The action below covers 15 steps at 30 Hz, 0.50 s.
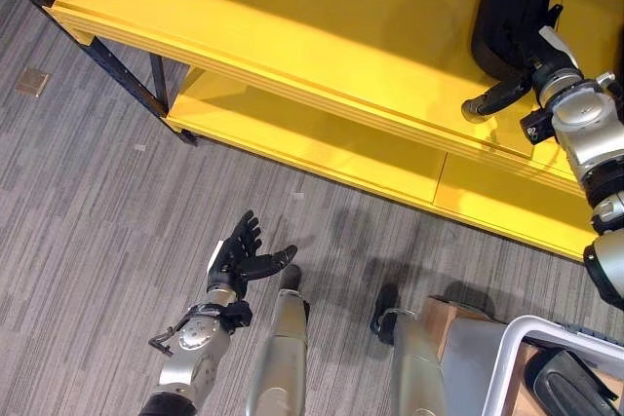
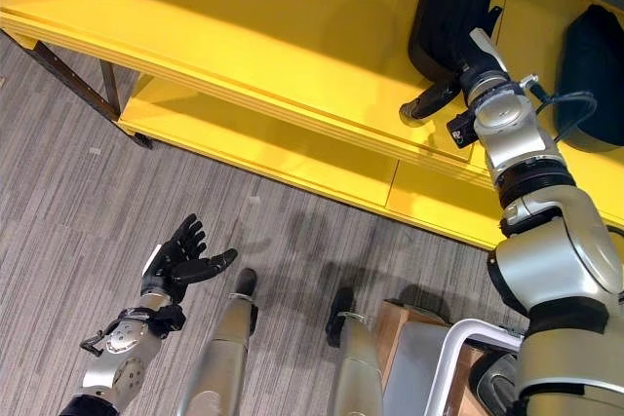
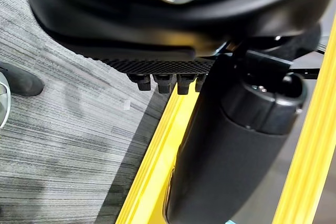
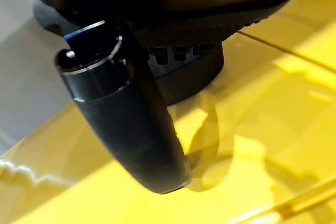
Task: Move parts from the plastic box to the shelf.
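Right robot hand (image 2: pixel 466 63) at two o'clock is open at a black part (image 2: pixel 450 7), which already lies on the yellow shelf (image 2: pixel 244 36), while left robot hand (image 2: pixel 180 260) hangs open and empty at seven o'clock.

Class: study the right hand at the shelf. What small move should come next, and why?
Probably draw the right hand back. It is at the black part, which already lies on the yellow shelf, so placing looks finished. The left hand hangs open over the floor, holding nothing.
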### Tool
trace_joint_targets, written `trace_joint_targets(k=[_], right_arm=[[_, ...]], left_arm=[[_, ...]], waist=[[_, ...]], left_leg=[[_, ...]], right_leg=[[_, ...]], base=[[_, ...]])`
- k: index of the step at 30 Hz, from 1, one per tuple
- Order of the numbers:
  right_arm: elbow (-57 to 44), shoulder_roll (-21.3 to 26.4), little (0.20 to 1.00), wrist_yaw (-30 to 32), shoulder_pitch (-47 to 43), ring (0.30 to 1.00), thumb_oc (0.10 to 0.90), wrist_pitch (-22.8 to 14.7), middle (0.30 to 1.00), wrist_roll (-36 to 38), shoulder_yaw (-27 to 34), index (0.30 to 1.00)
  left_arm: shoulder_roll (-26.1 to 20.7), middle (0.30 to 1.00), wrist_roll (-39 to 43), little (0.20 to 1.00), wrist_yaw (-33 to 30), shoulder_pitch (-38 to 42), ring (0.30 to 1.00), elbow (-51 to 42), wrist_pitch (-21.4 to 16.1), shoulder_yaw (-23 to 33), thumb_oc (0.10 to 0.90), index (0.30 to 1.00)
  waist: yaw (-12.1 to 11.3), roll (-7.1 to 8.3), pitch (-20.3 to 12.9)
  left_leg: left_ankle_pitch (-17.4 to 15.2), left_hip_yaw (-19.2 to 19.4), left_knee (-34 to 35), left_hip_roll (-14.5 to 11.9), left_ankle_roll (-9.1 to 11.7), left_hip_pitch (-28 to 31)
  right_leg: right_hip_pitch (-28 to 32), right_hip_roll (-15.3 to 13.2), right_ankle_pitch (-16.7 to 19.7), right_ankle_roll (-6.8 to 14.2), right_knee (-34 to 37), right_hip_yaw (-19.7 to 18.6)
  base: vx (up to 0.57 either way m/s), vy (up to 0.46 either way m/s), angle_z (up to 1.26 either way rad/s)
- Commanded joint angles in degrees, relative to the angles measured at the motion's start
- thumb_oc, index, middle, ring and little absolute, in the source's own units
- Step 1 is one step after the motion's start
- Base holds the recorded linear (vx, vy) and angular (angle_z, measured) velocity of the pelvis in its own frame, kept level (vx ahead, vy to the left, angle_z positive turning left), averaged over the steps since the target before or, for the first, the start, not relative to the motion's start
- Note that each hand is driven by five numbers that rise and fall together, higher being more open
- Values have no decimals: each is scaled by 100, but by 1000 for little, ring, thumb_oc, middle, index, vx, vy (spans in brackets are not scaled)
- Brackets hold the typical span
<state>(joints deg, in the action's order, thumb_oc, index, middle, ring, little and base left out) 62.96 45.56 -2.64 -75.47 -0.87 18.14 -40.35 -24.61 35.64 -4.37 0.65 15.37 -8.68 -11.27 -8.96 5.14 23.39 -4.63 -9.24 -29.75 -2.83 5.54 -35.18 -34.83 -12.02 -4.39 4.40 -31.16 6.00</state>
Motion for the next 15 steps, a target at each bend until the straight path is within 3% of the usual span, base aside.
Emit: trace_joint_targets(k=[1,15], right_arm=[[-326,535,1000,163,-885,1000,900,-271,1000,9,-345,1000],[-988,711,1000,215,-1529,1000,900,-334,1000,125,-714,1000]], left_arm=[[-258,1000,0,1000,52,44,1000,-409,-417,198,900,1000],[-404,1000,34,1000,84,30,1000,-381,-426,302,900,1000]], waist=[[53,39,-120],[152,137,-233]], left_leg=[[-568,-49,-92,-218,-22,236],[-584,-19,-73,-248,-7,242]], right_leg=[[374,4,-516,88,-314,-174],[408,33,-462,101,-210,-198]], base=[[0,0,0],[-2,-2,-3]])
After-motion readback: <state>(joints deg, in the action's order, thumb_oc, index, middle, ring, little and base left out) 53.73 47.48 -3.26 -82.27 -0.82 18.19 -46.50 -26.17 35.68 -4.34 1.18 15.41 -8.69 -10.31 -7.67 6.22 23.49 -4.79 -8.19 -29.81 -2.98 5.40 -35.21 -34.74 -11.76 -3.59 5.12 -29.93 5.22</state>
